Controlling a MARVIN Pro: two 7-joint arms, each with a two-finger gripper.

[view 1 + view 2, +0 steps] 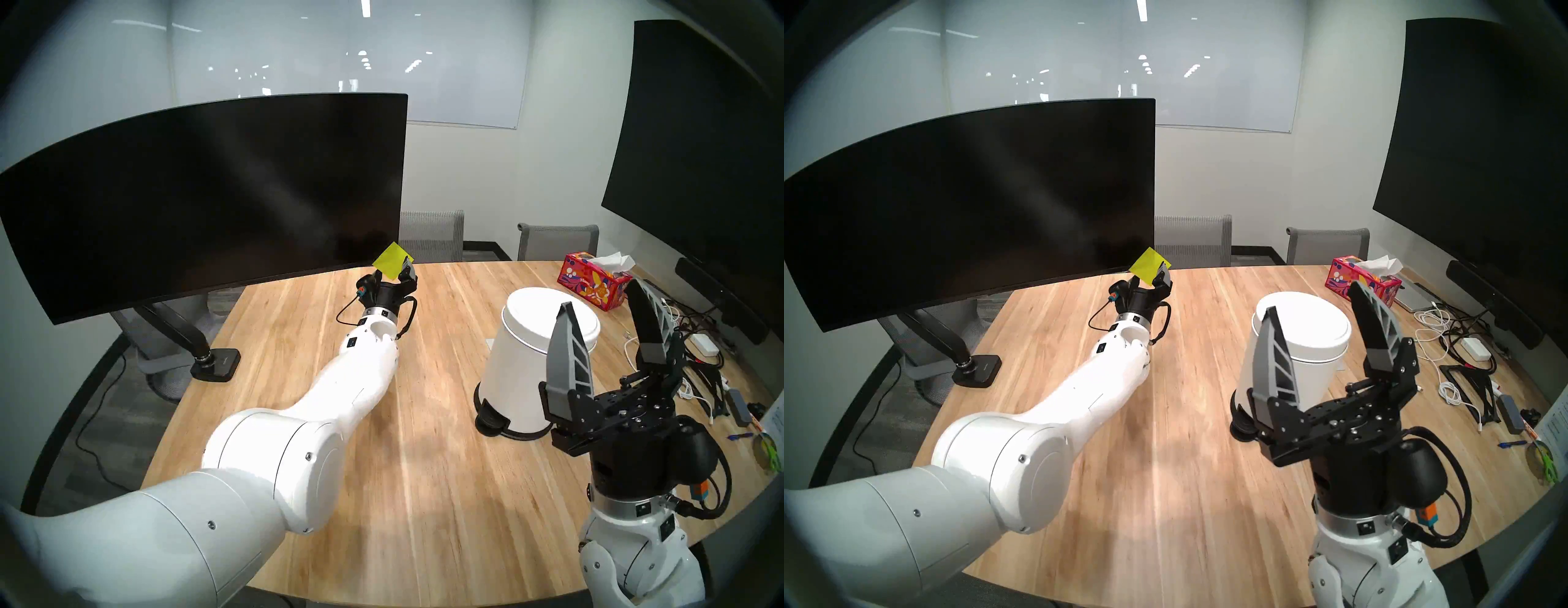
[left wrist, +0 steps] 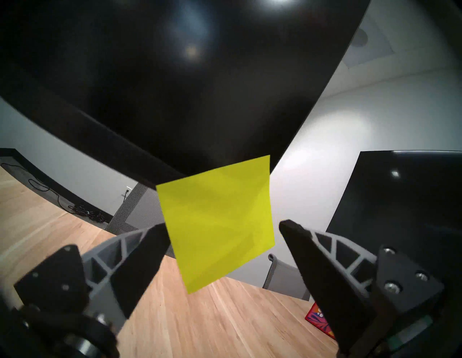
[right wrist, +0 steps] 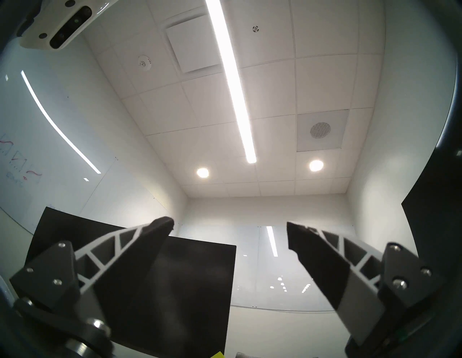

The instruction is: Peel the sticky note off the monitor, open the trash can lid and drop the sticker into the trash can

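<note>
Sticky note (image 1: 391,261) sits at the monitor's (image 1: 203,199) lower right corner, turned like a diamond, overlapping the bottom bezel edge. Whether it is stuck to the screen or already free, cannot tell. Left gripper (image 2: 222,228) is right at it: in the left wrist view the fingers (image 2: 142,262) stand apart on either side of the note, not pinching it. Left finger edge appears to meet the note's left edge; right finger is clear of it.

Right gripper (image 1: 602,314) is raised near the robot, fingers wide apart, holding nothing, pointing up toward the ceiling.

Trash can (image 1: 515,382) stands on the worktop (image 1: 403,446) right of centre, lid (image 1: 539,314) shut, pedal facing the near side. Open worktop between the left arm and the can; broad bare stretch on the near side too. Tissue box (image 1: 592,280) beyond the can, near the far right edge; its lettering too small to read for sure. Cables and adapters crowd the right rim under the big wall display (image 1: 700,161). Monitor arm base (image 1: 216,361) clamps at the left edge.
</note>
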